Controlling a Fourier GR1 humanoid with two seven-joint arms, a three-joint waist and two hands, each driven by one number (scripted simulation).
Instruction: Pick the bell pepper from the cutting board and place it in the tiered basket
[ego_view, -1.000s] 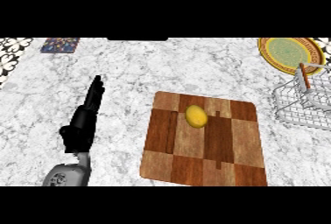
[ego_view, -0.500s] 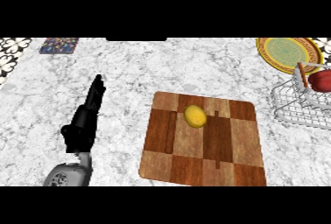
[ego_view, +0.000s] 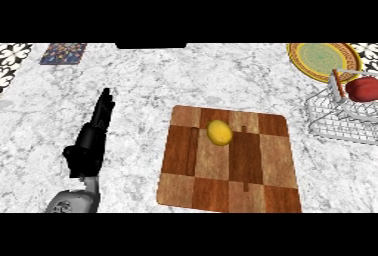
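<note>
Plate (ego_view: 322, 60) just behind tiered basket (ego_view: 341, 120)

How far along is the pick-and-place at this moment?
A red bell pepper sits in the wire tiered basket at the right edge, so the placing looks done. Nothing is in hand: the left hand lies left of the cutting board, fingers straight. The right hand is out of view. A yellow item rests on the board.

a wooden checkered cutting board (ego_view: 221, 175) lies on the glossy marble counter (ego_view: 221, 75) beside a wire basket (ego_view: 339, 120).
</note>
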